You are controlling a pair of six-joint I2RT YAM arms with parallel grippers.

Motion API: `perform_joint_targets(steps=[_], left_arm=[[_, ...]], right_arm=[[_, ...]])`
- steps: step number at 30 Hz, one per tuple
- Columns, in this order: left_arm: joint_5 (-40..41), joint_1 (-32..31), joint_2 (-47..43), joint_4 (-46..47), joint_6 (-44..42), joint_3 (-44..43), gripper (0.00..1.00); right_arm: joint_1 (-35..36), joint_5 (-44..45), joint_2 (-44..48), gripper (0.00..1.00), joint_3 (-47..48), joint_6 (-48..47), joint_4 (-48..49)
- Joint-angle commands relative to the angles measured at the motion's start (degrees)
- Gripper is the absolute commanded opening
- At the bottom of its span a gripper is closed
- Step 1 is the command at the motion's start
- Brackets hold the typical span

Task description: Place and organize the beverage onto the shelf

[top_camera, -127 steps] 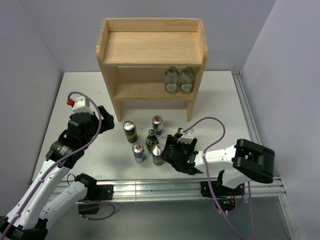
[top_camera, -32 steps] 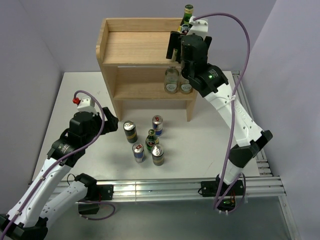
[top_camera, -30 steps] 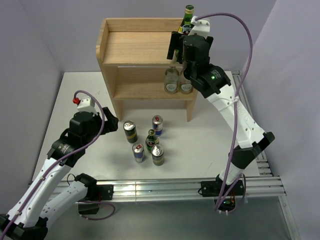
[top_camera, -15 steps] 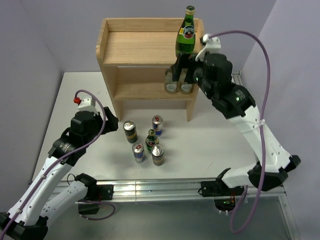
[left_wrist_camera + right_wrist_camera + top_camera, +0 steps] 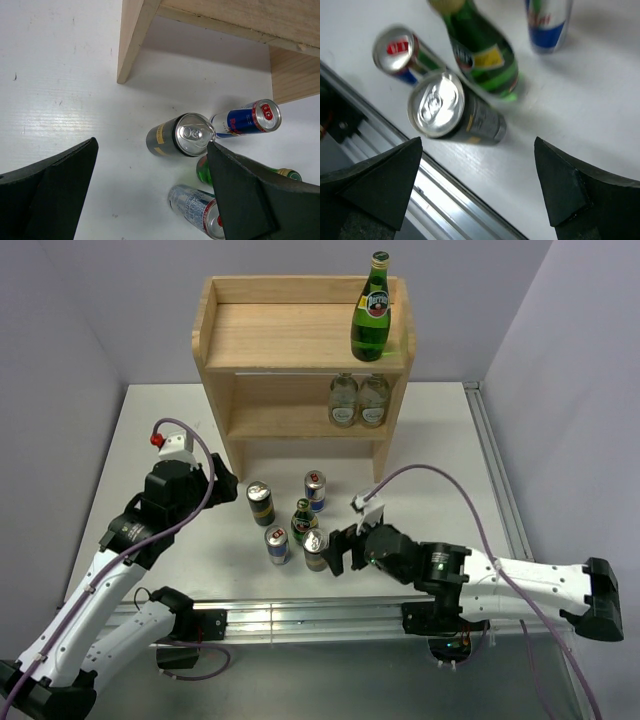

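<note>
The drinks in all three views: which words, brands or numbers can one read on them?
Two can be quoted.
Tall green bottle on the shelf: "Perrier".
Blue-and-silver can: "Red Bull".
Black-and-gold can: label blurred.
Small green bottle: label blurred.

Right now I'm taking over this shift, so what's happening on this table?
The robot is stocking the shelf. One green bottle stands on its top tier. Five drinks wait on the table. The right claw, open, is beside the nearest black can; the left claw, open, hovers near the other black can.
</note>
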State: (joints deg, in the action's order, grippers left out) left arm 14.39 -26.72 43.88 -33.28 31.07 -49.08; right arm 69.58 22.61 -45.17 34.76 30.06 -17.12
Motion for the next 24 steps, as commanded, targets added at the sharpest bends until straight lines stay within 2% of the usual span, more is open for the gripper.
perform_joint_targets(steps=[1,5,12,17,22,24], left_arm=[[-0.2,0.1,0.1,1.7,-0.7,-0.6,0.98],[0.5,0.0,0.2,1.5,-0.5,-0.5,0.98],[0.5,0.0,1.0,1.4,-0.6,-0.7,0.98],[0.5,0.1,1.0,1.5,-0.6,-0.6,0.98],[0.4,0.1,1.4,1.5,-0.6,-0.6,0.97],[0.2,0.1,1.6,1.6,-0.7,-0.6,0.97]], right_arm=[[4.1,5.2,-1.9,1.0,-4.3,5.3,12.5],[7.0,6.1,-7.2,1.0,-8.1,5.7,20.7],[7.0,7.5,-14.8,1.0,-11.1,4.0,32.5],[7.1,12.8,-22.7,1.0,-13.9,2.9,44.9],[7.4,16.7,-30.0,1.0,-14.5,1.5,52.9],[7.4,17.5,-33.0,0.88,-14.0,1.1,55.6]])
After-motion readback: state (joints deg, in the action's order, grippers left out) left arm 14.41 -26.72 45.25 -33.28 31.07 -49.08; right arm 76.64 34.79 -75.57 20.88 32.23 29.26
